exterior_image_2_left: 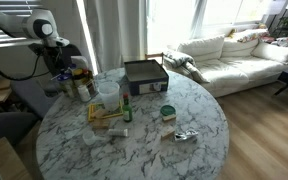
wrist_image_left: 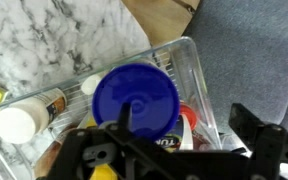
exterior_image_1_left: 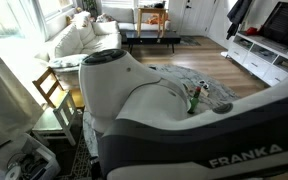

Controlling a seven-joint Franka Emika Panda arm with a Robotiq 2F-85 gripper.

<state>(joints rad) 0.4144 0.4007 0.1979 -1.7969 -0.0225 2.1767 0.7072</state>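
**One blue lid below the open gripper**

One jar with a round blue lid (wrist_image_left: 136,100) stands upright in a clear bin (wrist_image_left: 199,75) and fills the middle of the wrist view. The bin sits at the edge of the round marble table (exterior_image_2_left: 164,150), on the side where the robot arm is.

The gripper (wrist_image_left: 174,150) hangs directly above this lid. Its two black fingers (wrist_image_left: 259,140) are spread wide apart, one over the lid and one out past the bin's right edge, and nothing is between them. From the wrist view I cannot tell whether the fingers touch the jar.

In the same bin, a bottle with a white cap (wrist_image_left: 14,123) lies to the left of the blue lid. A smaller white cap (wrist_image_left: 89,85) is just beside the lid, and a container with a red cap (wrist_image_left: 189,125) is pressed against its right side.

In an exterior view the gripper (exterior_image_2_left: 62,62) is over the group of bottles at the table edge. Further out on the marble are a clear cup (exterior_image_2_left: 108,92), a small green bottle (exterior_image_2_left: 126,110), a dark box (exterior_image_2_left: 144,75), a round green tin (exterior_image_2_left: 168,112) and a crumpled foil wrapper (exterior_image_2_left: 186,135), all well apart from the gripper. A white sofa (exterior_image_2_left: 224,55) stands behind the table. In an exterior view the white arm (exterior_image_1_left: 164,110) covers most of the picture, and the green bottle (exterior_image_1_left: 195,98) shows beyond it.
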